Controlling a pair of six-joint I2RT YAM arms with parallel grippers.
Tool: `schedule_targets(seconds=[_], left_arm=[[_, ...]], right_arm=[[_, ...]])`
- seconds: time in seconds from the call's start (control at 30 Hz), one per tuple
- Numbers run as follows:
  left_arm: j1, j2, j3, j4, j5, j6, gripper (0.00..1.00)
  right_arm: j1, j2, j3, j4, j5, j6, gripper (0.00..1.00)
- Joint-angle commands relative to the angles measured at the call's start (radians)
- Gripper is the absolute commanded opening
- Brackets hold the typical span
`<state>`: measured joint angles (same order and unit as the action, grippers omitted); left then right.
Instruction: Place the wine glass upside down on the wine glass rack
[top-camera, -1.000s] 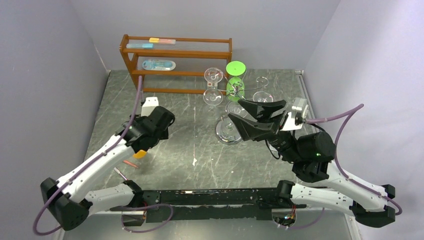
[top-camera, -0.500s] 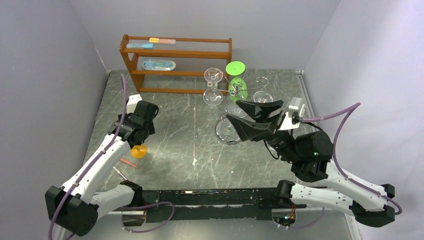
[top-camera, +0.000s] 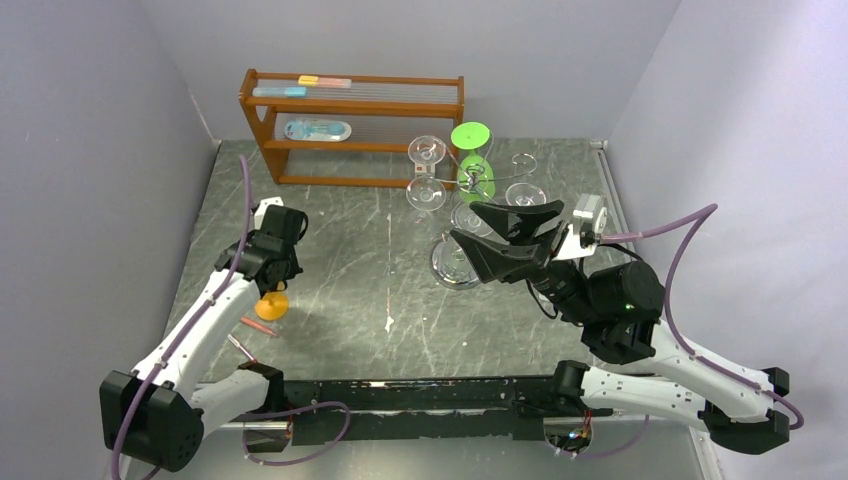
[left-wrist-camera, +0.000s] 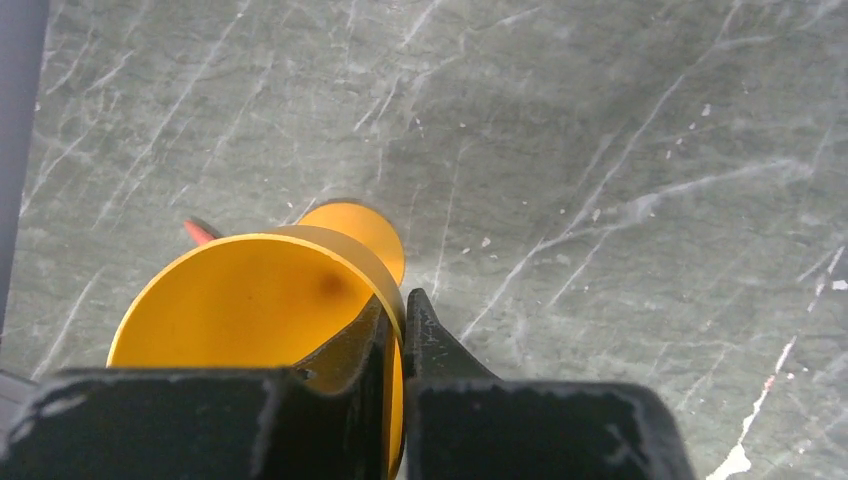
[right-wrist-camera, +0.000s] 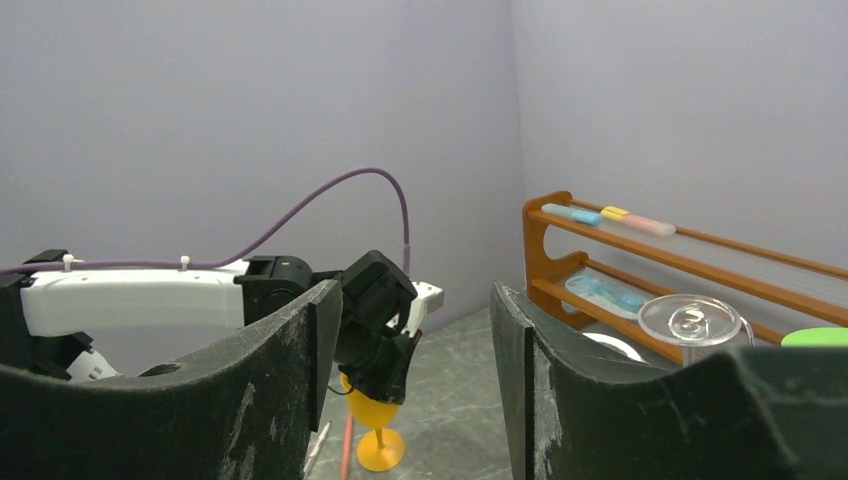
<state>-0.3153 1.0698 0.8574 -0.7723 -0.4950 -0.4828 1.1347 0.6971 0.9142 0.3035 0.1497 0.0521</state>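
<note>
An orange wine glass (top-camera: 271, 305) stands upright on its foot on the grey table, at the left. My left gripper (top-camera: 271, 288) comes down onto it from above and is shut on the rim of its bowl (left-wrist-camera: 250, 300), one finger inside and one outside. The right wrist view shows the same grip (right-wrist-camera: 385, 375) and the glass's foot (right-wrist-camera: 381, 452) on the table. The wine glass rack (top-camera: 450, 268), chrome with a round mirrored base, stands at the back right. It carries clear glasses (top-camera: 425, 192) and a green one (top-camera: 470, 140). My right gripper (top-camera: 468, 222) hangs open beside the rack, holding nothing.
A brown wooden shelf unit (top-camera: 350, 110) with small items stands against the back wall. A red pencil (top-camera: 258, 327) and a second thin stick (top-camera: 238, 346) lie on the table near the orange glass. Grey walls close in left and right.
My left gripper has swung left over the orange glass and closed on its rim. The right gripper has kept still and stayed open.
</note>
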Motion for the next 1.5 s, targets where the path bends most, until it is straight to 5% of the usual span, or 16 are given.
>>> schedule_targets(seconds=[0.0,0.53,0.93,1.27,1.47], left_arm=[[0.010,-0.014,0.044,0.022,0.079,0.031,0.05],[0.010,-0.222,0.369,0.105,0.535,0.051,0.05],[0.010,-0.400,0.274,0.678,0.615,-0.120,0.05],[0.010,-0.458,0.197,1.048,0.587,-0.250,0.05],[0.010,-0.459,0.168,1.173,0.643,-0.319,0.05]], right_arm=[[0.005,-0.013,0.011,-0.011,0.019,0.009,0.60],[0.005,0.026,0.039,-0.032,0.068,0.132,0.60],[0.006,0.230,0.241,-0.063,0.082,0.472,0.62],[0.005,0.398,0.340,-0.067,0.309,0.768,0.61],[0.013,0.527,0.443,0.022,0.276,0.837,0.64]])
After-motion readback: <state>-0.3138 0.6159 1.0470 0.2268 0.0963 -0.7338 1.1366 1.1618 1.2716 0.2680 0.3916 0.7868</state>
